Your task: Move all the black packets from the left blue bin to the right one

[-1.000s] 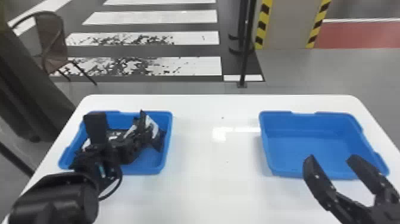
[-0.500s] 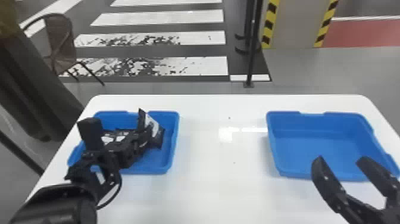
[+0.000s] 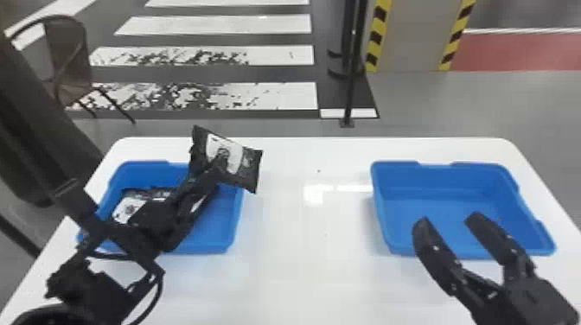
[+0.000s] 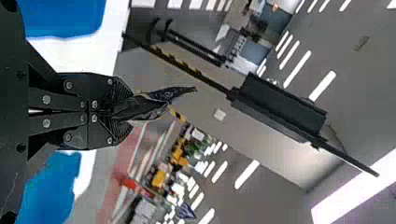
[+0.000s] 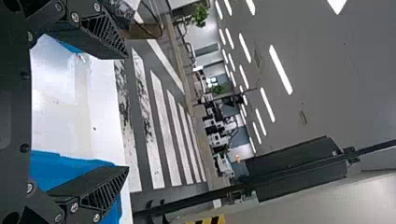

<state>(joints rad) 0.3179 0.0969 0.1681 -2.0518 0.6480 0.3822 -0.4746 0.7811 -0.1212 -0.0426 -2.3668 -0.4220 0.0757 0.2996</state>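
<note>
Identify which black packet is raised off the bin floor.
The black packet pinched in the left tool; at least one other packet lies in the left blue bin, partly hidden behind the left arm.

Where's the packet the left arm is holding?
In the head view's left half, the packet is pinched in the left end effector, in front of the far right corner of the left blue bin.

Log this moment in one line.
left gripper: shut on raised black packet | right gripper: open, near right bin | left bin: another packet inside
</note>
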